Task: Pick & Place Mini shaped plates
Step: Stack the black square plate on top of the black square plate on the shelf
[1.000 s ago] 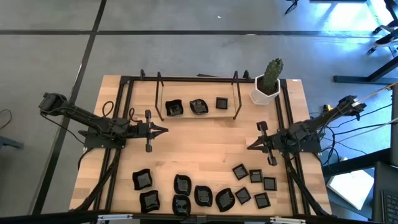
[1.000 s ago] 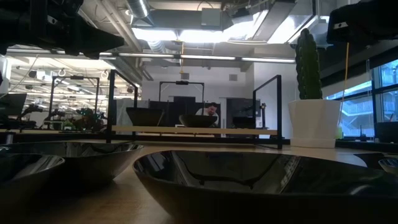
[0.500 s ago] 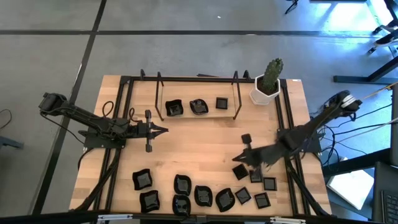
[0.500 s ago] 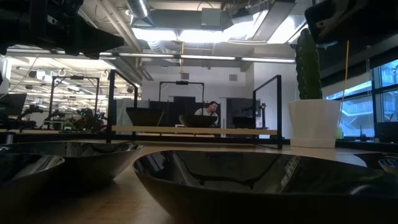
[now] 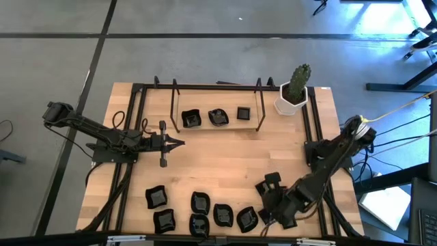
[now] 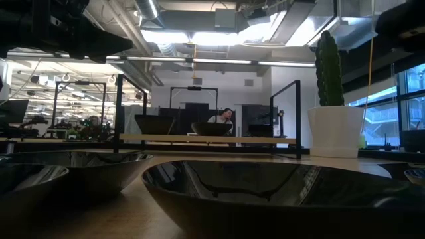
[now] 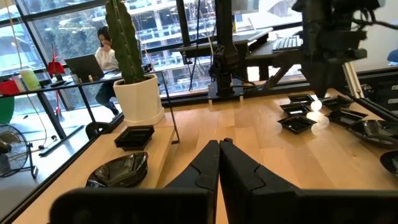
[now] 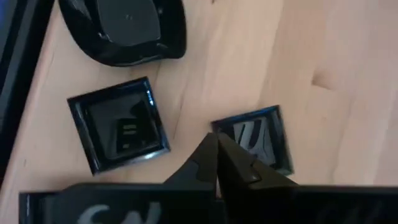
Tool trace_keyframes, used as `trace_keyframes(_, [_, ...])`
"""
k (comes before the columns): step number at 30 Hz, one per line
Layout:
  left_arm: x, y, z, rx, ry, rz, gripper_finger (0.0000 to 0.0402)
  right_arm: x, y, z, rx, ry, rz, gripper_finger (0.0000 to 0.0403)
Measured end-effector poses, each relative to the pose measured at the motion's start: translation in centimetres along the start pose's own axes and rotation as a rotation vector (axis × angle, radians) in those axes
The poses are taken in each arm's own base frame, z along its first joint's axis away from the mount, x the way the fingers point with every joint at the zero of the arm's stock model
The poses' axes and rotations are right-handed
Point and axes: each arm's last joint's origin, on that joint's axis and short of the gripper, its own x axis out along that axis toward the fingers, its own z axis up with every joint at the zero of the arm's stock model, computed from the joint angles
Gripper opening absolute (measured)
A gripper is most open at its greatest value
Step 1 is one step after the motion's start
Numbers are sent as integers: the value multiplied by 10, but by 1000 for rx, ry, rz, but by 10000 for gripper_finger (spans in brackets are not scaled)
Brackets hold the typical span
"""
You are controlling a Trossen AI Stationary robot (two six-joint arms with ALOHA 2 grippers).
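Right gripper [image 8: 216, 146] — fingers pressed together — hovers over the square plates [image 8: 119, 129], well away from the cactus pot [image 5: 292, 100]; left gripper [image 5: 179, 143] waits, closed too.

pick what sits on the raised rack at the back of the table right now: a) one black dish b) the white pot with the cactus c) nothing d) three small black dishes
d: three small glossy black dishes sit in a row on the black wire rack; the white hexagonal cactus pot stands beside it.
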Motion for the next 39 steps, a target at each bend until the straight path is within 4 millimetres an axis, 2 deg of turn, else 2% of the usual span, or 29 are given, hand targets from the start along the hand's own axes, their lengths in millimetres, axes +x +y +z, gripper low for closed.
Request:
trace_keyframes(4, [0, 0, 0, -12, 0, 0, 4, 11, 7, 2, 19, 17, -24, 26])
trace_keyframes(15, [0, 0, 0, -14, 0, 0, 6, 34, 14, -3, -77, 108, -14, 143])
trace_keyframes(20, [0, 0, 0, -15, 0, 0, 4, 42, 15, -4, -131, 115, -60, 174])
trace_keyframes(27, [0, 0, 0, -15, 0, 0, 8, 57, 18, -9, -169, 166, -83, 177])
trace_keyframes(39, [0, 0, 0, -23, 0, 0, 8, 67, 11, -8, -148, 207, -103, 145])
